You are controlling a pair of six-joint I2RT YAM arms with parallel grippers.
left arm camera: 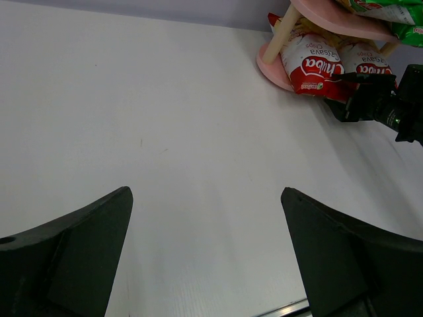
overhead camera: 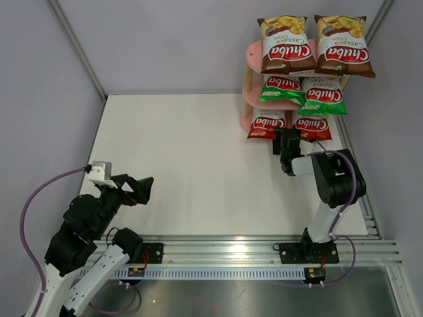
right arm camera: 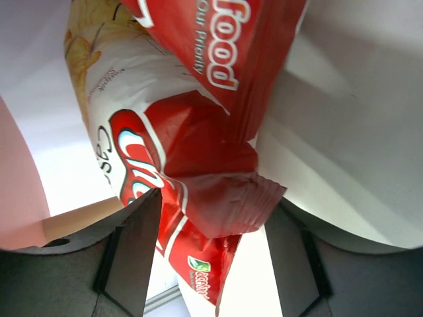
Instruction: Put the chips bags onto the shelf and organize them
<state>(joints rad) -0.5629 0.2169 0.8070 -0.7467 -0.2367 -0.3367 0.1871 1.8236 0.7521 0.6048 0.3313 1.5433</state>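
The shelf is placed at the far right corner of the bench, and all six bags are seen on it. The brown bags are laid side by side on the top board, the green bags on the middle board, and the red bags on the lowest board. In each pair the bags lie just beside each other. They reach over the near edge of their boards, and their print is read upside down from the top view.

The right gripper is held low, just in front of the lowest board, at the near ends of the red bags. In the right wrist view its fingers are seen apart, and the crimped edge of one red bag lies between them, touching the finger on the right of that view. It cannot be told whether this edge is squeezed or only lies there.

The left gripper is held above the bench at the near left, well apart from the shelf. Its fingers are spread wide, and only bare bench is seen between them. It is pointed toward the shelf, which appears with the red bags at the top right of the left wrist view.
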